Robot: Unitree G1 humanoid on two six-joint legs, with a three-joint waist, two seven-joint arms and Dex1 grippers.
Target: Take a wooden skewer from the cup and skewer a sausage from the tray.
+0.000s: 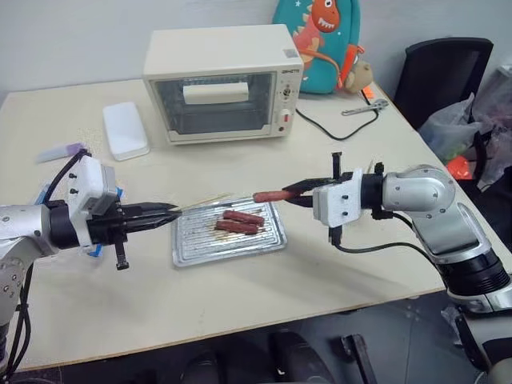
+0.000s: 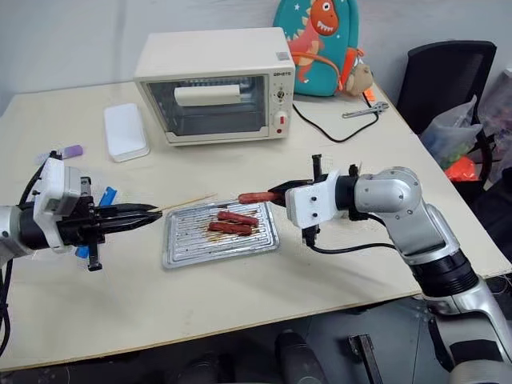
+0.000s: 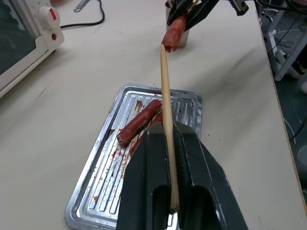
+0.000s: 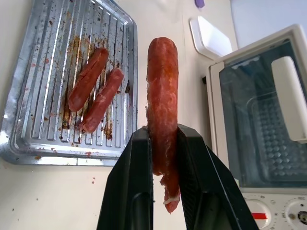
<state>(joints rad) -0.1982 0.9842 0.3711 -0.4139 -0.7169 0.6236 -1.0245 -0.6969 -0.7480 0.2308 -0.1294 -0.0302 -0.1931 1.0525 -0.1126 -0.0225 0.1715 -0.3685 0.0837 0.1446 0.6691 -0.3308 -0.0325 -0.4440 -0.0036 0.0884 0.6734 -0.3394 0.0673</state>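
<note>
Left eye view: the left end effector pinches a wooden skewer, tip aimed at the sausage clamped in the right end effector above the tray. Two more sausages lie on that tray, on the table.

Both head views look down over the whole table from its near edge. Each wrist camera sits close above the tray, apparently facing opposite ways.
</note>
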